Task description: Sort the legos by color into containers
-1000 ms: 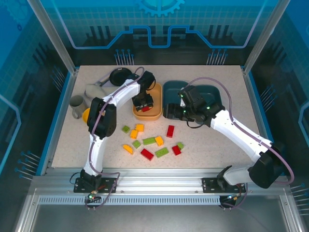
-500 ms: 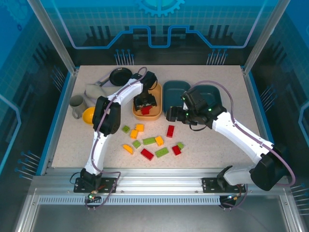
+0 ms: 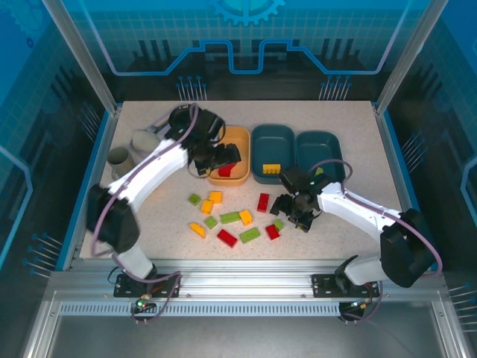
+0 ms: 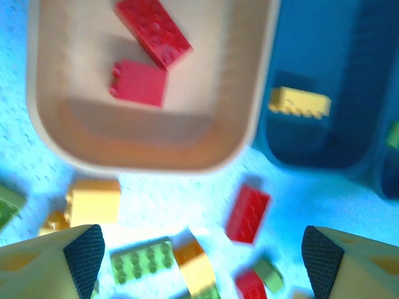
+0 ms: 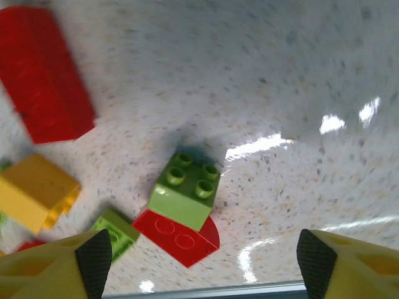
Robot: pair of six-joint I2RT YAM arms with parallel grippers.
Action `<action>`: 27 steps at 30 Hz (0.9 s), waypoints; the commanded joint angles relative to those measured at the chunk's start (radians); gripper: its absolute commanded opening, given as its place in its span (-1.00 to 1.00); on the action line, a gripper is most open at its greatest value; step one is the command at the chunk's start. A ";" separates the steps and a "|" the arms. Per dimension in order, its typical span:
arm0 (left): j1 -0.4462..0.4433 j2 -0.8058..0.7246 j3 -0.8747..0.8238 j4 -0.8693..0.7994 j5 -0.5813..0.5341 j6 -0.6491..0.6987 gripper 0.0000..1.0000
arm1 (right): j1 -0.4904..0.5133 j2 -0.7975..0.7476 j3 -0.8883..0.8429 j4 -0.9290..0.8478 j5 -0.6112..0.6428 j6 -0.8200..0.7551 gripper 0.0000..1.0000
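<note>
Two red plastic bricks [image 4: 153, 31] in orange-yellow plastic tray [image 4: 156, 143], one yellow brick [image 4: 299, 103] in dark teal plastic tray [image 4: 349, 37]. Loose bricks [image 3: 229, 218] remain (roughly a dozen). Left gripper [image 4: 202, 252] and right gripper [image 5: 204, 255] gape empty.

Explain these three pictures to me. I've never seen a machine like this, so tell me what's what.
Two robot arms are bolted at the near edge of a table. The wide picture looks down from above and behind them; the two close-ups come from cameras on the wrists. On the table lie loose bricks, red, yellow-orange and green, an orange-yellow tray holding two red bricks, and two teal trays; the one beside it holds a yellow brick. The left arm's fingers stand open, empty, by the orange-yellow tray. The right arm's fingers are open, empty, above a green brick.
</note>
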 commanded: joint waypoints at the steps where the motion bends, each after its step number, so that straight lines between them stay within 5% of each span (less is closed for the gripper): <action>1: -0.014 -0.179 -0.253 0.194 0.150 -0.023 0.73 | 0.016 0.000 -0.067 0.091 -0.043 0.310 0.63; 7: -0.020 -0.505 -0.555 0.279 0.252 -0.037 0.77 | 0.006 0.053 -0.083 0.184 -0.053 0.404 0.57; 14: -0.020 -0.631 -0.634 0.219 0.244 -0.071 0.77 | 0.029 0.140 -0.048 0.197 -0.074 0.395 0.50; 27: -0.019 -0.623 -0.589 0.243 0.258 -0.081 0.76 | 0.032 0.103 0.048 0.047 0.066 0.304 -0.43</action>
